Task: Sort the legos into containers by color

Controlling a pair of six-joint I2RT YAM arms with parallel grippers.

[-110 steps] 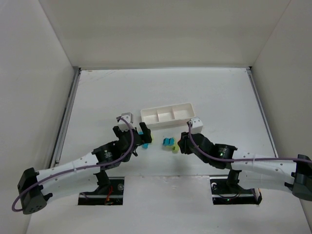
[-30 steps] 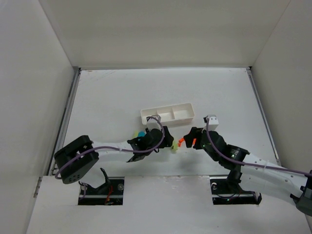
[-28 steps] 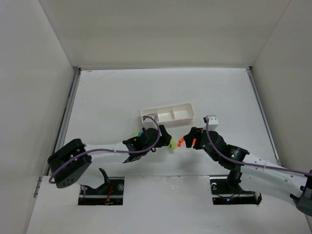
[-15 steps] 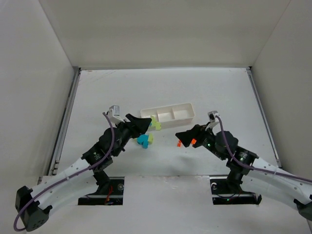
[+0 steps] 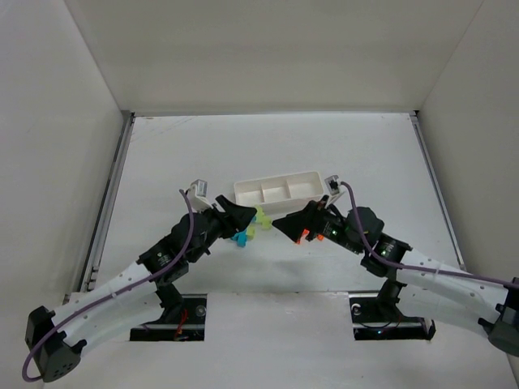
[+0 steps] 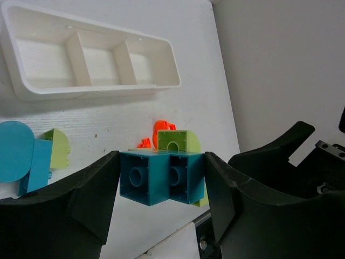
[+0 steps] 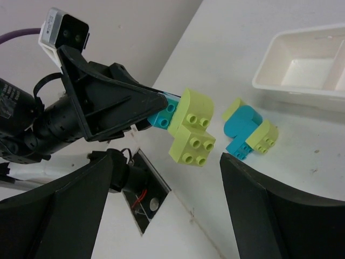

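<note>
My left gripper [image 6: 161, 178] is shut on a cyan-blue lego [image 6: 160, 182] that has yellow-green legos [image 6: 178, 141] stuck to its far side. It holds this cluster [image 5: 261, 219] above the table, just in front of the white tray [image 5: 280, 183]. My right gripper [image 7: 167, 159] is open and faces the held cluster [image 7: 191, 132], with neither finger touching it. An orange-red lego [image 6: 161, 128] lies on the table below. A second cyan and yellow-green cluster [image 7: 249, 129] also lies on the table. All three containers [image 6: 97, 89] are empty.
The two grippers [image 5: 247, 217] [image 5: 285, 225] nearly meet tip to tip in front of the tray. The loose cluster [image 5: 242, 237] lies under the left gripper. White walls enclose the table on three sides. The arm bases stand at the near edge.
My right gripper has opened wider and swung left toward the held cluster. My left gripper, now shut on the cyan-blue lego, has shifted a little right and nearer.
</note>
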